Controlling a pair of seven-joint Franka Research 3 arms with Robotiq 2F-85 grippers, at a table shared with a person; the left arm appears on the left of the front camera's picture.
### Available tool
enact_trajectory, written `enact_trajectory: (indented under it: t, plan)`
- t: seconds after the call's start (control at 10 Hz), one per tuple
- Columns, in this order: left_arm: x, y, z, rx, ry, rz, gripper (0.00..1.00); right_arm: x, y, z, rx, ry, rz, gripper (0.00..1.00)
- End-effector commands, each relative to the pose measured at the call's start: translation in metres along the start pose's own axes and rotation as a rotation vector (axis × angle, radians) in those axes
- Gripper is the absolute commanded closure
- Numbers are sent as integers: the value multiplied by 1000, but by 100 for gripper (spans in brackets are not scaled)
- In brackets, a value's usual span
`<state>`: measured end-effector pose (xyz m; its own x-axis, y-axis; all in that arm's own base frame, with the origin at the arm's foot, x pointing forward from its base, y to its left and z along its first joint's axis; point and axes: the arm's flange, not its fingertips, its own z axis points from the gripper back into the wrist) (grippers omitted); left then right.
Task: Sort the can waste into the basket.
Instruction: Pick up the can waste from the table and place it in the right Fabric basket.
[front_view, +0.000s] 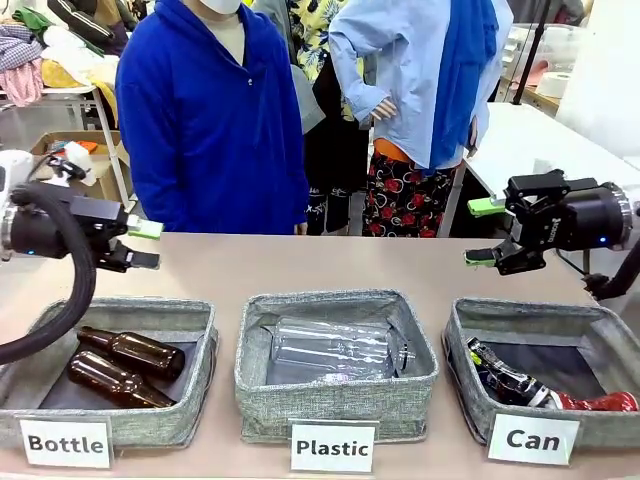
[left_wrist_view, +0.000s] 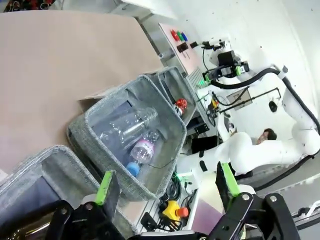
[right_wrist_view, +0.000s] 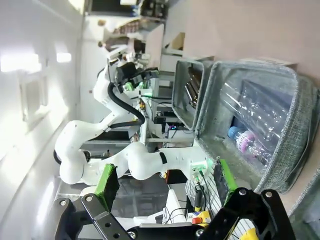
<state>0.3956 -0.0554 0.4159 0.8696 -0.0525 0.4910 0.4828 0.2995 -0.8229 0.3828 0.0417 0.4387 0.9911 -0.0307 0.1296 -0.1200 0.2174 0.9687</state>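
Three grey bins are sitting in a row along the near edge of the counter (front_view: 300, 265), and the sorting is looking finished. At the left, the left tool (front_view: 146, 244) is hovering above and behind the "Bottle" bin (front_view: 190, 330), its green-padded fingers standing wide apart and carrying nothing; two brown glass bottles (front_view: 125, 365) are lying inside that bin. In the middle, the "Plastic" bin (front_view: 335, 395) is holding clear plastic bottles (front_view: 330, 348). At the right, the basket (front_view: 470, 390) labelled "Can" is already holding the can waste: the black can (front_view: 505, 378) with white markings is lying on the dark bottom, and the crushed red can (front_view: 600, 402) is resting just beside it toward the front right corner. The right tool (front_view: 487, 232) is hanging above and behind this basket, spread wide and empty. No cans are lying loose on the bare counter, so I judge nothing is left to move.
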Motion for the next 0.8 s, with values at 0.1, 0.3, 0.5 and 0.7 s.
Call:
enact_trajectory:
  t: [0.1,0.3,0.5,0.7]
  plan:
    - [4,2,5,16,17,6,0,-3,3,-1,4,1,6,0]
    - [4,2,5,16,17,6,0,-3,3,-1,4,1,6,0]
    - [4,2,5,16,17,6,0,-3,3,-1,4,1,6,0]
    - [4,2,5,16,17,6,0,-3,3,-1,4,1,6,0]
